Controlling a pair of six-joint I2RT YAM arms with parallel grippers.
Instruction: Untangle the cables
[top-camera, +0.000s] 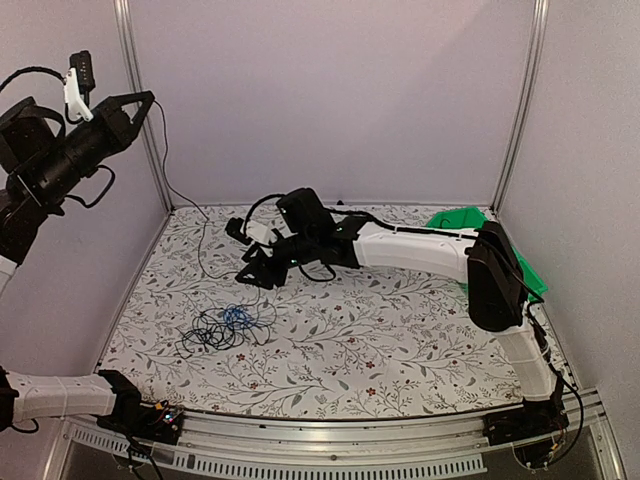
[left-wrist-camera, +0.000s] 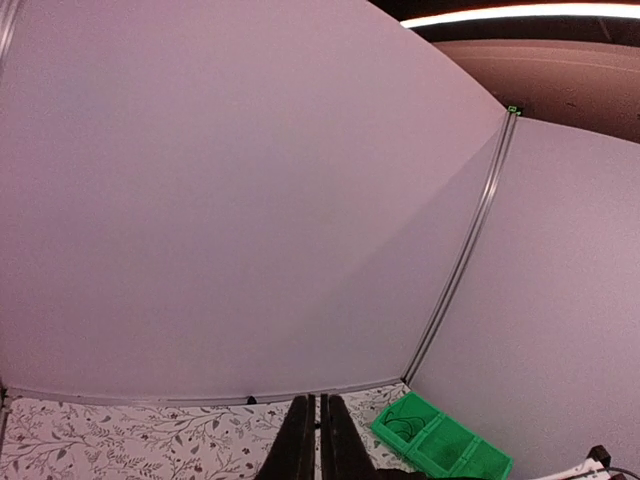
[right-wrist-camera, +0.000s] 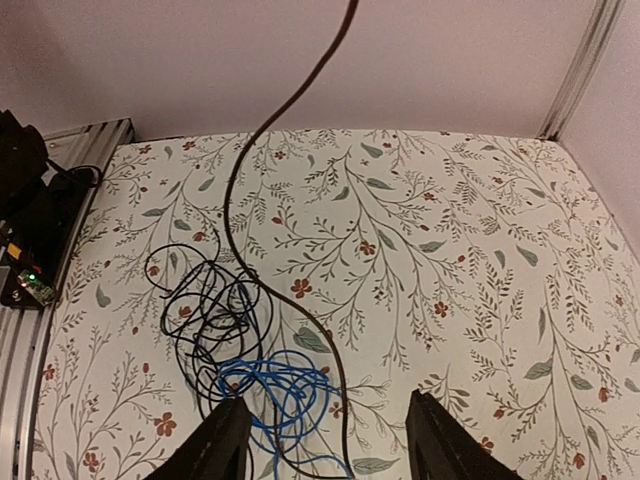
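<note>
- At the lower left of the overhead view, a loose tangle of thin black and blue cables (top-camera: 225, 325) lies on the floral-patterned desk (top-camera: 400, 340).
- At upper left, the raised left pincer (top-camera: 148, 98) is clamped on one thin black cable strand (right-wrist-camera: 229, 200) that runs down to the tangle.
- At centre, the right pincer (top-camera: 255, 272) hangs empty, jaws apart.

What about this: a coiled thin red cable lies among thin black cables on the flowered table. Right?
No: the right wrist view shows a coiled thin blue cable, not red, lying among thin black cables on the flowered table.
</note>
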